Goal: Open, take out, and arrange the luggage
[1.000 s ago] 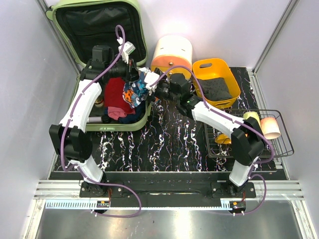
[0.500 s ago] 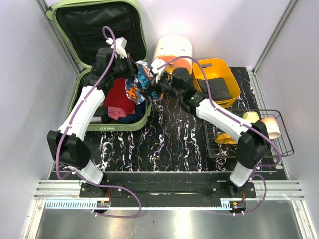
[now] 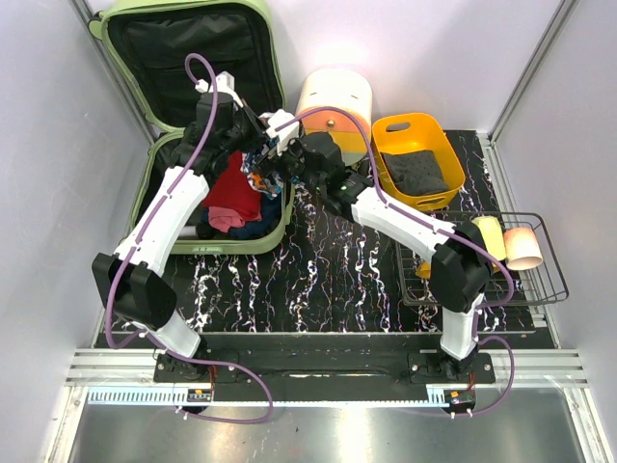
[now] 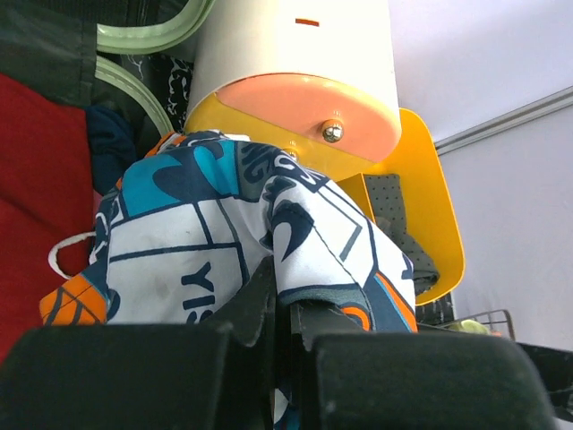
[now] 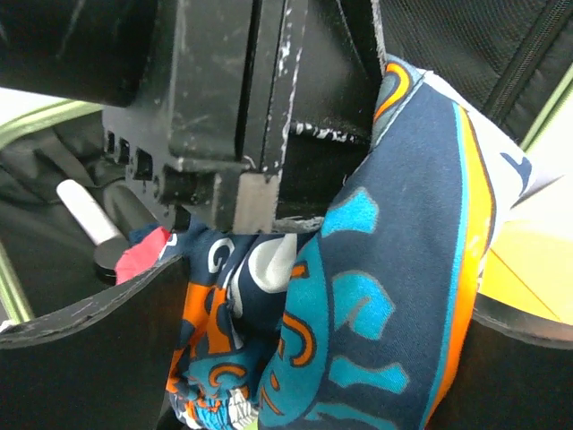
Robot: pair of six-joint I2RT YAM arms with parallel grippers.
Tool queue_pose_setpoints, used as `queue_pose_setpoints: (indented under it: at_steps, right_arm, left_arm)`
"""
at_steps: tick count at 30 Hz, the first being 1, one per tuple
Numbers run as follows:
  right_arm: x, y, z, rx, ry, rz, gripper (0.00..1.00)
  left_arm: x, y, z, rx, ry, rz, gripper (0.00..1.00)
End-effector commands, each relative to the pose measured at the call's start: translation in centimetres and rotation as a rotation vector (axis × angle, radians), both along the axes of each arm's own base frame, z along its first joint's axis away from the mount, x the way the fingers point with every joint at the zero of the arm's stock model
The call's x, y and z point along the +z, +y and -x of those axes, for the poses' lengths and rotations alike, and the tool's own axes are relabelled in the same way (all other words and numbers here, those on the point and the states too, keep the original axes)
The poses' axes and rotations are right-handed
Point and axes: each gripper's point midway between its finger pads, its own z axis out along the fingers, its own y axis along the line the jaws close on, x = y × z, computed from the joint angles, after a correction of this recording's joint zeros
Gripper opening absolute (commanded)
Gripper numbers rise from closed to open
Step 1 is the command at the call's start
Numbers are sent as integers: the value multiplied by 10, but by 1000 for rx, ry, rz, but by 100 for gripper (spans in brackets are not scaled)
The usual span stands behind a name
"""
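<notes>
Tabletop (image 3: 328, 275): black, white-veined
10 o'clock: pale green hard-shell suitcase (image 3: 224, 248)
12–1 o'clock: cream-orange cylindrical box (image 3: 333, 96), orange plastic bin (image 3: 424, 123)
3 o'clock: black wire basket (image 3: 542, 282)

Free lane: bare marbled desk (image 3: 328, 275) between the two arms, from the near edge up to the luggage (image 3: 154, 188) front rim; blocked: the air over the luggage's right rim, taken up by left pincer (image 3: 256, 145), right pincer (image 3: 281, 160) and the patterned garment (image 3: 262, 169) bunched between them; rear left walled by the upright lid (image 3: 183, 48); cylindrical drawer box (image 3: 333, 101) close behind the pincers; orange bin (image 3: 419, 154) just beside it; wire basket (image 3: 482, 270) fills the right edge; luggage base crowded with red clothing (image 3: 231, 193), left arm slanting across it.
</notes>
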Motion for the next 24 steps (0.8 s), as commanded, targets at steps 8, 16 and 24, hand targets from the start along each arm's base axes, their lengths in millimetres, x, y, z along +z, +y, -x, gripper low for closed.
queue_pose_setpoints:
  at_steps: [8,16,24]
  right_arm:
    - [-4,-22,-23,-168,-153,54,52]
    - [4,-88,-36,-186,-69,39,0]
    - [61,-187,-26,-123,-114,15,0]
  left_arm:
    - [82,-23,13,-58,-116,274,0]
    - [100,-29,28,-192,-213,231,44]
    - [82,-19,46,-367,-292,-8,99]
